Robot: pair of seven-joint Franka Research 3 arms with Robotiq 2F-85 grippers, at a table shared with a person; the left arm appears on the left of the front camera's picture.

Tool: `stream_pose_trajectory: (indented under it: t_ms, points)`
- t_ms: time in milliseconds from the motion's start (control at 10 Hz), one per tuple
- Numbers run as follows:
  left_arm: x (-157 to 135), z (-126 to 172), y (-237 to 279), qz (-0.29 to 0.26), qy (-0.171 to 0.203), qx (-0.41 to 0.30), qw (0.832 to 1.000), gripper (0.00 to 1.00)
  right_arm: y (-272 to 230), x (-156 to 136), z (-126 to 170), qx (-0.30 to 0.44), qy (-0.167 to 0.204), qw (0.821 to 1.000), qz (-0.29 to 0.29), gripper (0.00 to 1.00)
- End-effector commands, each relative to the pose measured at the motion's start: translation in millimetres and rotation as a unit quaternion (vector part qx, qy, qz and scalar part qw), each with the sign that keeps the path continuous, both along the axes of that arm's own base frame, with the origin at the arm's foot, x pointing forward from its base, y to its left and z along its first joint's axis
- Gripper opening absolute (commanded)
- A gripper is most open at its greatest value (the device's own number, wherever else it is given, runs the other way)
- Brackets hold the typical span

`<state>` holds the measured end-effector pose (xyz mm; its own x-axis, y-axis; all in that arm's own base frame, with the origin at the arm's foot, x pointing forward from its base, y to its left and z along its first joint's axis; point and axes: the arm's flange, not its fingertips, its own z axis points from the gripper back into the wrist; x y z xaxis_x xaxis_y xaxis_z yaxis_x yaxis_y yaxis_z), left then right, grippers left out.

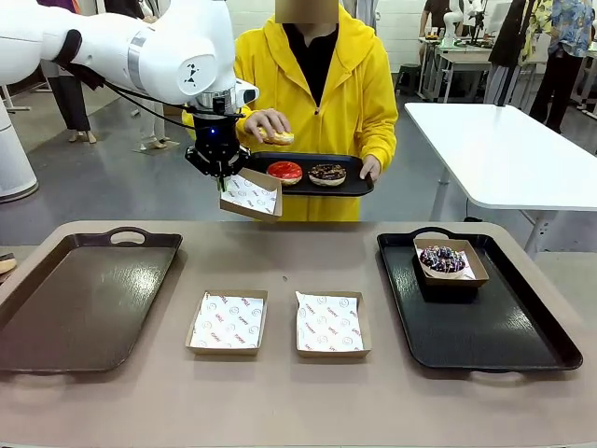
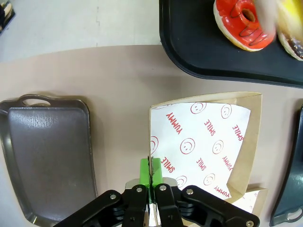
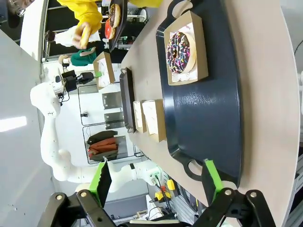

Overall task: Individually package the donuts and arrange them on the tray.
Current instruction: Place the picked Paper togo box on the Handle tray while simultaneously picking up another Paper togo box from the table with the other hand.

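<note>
My left gripper [image 1: 221, 177] is shut on the edge of a paper-lined cardboard box [image 1: 252, 196], holding it up beyond the table's far edge. In the left wrist view the green pads [image 2: 150, 171] pinch the box's [image 2: 203, 142] rim. A person holds a small black tray [image 1: 354, 187] with a red donut [image 1: 284, 172] and a chocolate sprinkled donut [image 1: 327, 174]; their hand lifts a yellow donut [image 1: 277, 137] just above my box. Another sprinkled chocolate donut [image 1: 442, 259] lies boxed on the black tray [image 1: 504, 336] at the right. My right gripper [image 3: 155, 175] hangs open off to the side of that tray [image 3: 208, 118].
Two paper-lined boxes [image 1: 227, 322] [image 1: 330, 325] lie side by side at the table's front middle. A brown tray [image 1: 84, 299] sits at the left. A white table stands behind at the right.
</note>
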<state>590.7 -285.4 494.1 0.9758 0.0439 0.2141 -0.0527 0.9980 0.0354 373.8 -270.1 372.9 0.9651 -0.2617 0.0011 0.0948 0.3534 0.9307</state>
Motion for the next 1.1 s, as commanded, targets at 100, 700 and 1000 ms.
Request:
stream_pose_trajectory:
  t_ms: [100,700,1000]
  points:
    - [-3.2,2.3,1.0,-0.002,-0.002,0.0,1.0,0.0,-0.1,-0.1,0.8,0.005,0.002,1.0,0.002,1.0]
    - [-3.2,2.3,1.0,-0.002,-0.002,0.0,1.0,0.0,-0.1,-0.1,0.8,0.005,0.002,1.0,0.002,1.0]
    - [-3.2,2.3,1.0,-0.002,-0.002,0.0,1.0,0.0,-0.1,-0.1,0.8,0.005,0.002,1.0,0.002,1.0]
